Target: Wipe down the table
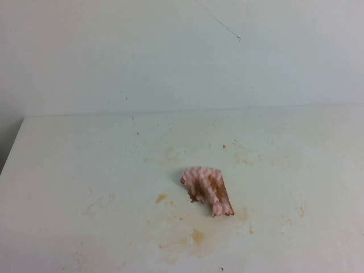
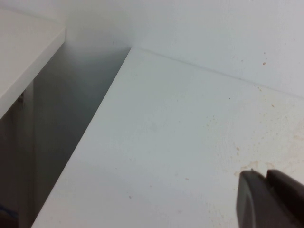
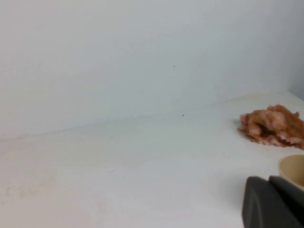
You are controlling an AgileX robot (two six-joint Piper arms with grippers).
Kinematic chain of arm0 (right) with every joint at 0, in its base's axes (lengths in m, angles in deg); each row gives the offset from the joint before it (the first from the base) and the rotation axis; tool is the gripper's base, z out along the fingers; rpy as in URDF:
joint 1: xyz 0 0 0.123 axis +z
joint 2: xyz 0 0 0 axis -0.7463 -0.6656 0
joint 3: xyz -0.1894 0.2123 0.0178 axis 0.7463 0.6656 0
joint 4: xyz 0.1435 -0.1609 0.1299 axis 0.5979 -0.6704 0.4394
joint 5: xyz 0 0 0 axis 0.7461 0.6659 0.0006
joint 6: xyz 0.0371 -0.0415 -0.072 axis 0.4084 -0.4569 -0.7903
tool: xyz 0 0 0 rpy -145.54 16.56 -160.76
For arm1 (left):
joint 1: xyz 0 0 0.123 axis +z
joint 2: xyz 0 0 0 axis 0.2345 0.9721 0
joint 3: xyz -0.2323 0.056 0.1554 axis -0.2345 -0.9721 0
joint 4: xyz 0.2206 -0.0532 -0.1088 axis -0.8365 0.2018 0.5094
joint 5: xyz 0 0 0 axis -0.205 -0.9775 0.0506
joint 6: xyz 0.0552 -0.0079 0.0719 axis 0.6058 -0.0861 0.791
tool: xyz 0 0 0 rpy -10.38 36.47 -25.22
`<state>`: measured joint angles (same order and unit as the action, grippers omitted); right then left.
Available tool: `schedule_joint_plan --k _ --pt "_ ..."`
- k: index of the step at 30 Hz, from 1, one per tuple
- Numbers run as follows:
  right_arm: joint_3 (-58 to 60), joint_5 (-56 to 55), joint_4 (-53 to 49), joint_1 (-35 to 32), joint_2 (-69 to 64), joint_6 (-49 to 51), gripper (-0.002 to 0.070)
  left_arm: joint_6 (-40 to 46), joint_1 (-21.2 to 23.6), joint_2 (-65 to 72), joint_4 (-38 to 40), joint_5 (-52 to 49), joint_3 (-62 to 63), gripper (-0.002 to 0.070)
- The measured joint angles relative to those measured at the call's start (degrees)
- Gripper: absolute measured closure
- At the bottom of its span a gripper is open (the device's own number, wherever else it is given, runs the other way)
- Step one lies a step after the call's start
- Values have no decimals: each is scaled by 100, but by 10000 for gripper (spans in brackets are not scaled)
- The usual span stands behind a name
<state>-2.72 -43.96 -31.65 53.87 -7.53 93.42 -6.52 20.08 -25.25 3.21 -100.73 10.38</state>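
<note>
A crumpled pink-and-white striped cloth is lying on a white table, roughly at the middle of the tabletop, with a pale wall rising behind it. Its underside and folds are showing brown soiling. Brownish stains are dotting the surface all around the cloth: a small orange-brown spot is sitting just to the cloth's left, and a wider smear is spreading on the robot's side of the cloth.

The right gripper is hanging low over the table with a different, brownish crumpled thing lying ahead of it. Its dark fingers are pressing together on nothing. A tan rounded object, too cut off to identify, is sitting between that crumpled thing and these fingers.

The left gripper is hovering well apart from the cloth, near a corner of the table. Its fingers are also meeting, with only a thin seam between them.
</note>
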Motion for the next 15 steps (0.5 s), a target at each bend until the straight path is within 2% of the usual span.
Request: schedule_joint_plan --k 4,15 --pt "223 -85 553 0 0 0 678 0 0 0 0 0 0 675" --pt "261 -116 1173 0 0 0 678 0 0 0 0 0 0 675"
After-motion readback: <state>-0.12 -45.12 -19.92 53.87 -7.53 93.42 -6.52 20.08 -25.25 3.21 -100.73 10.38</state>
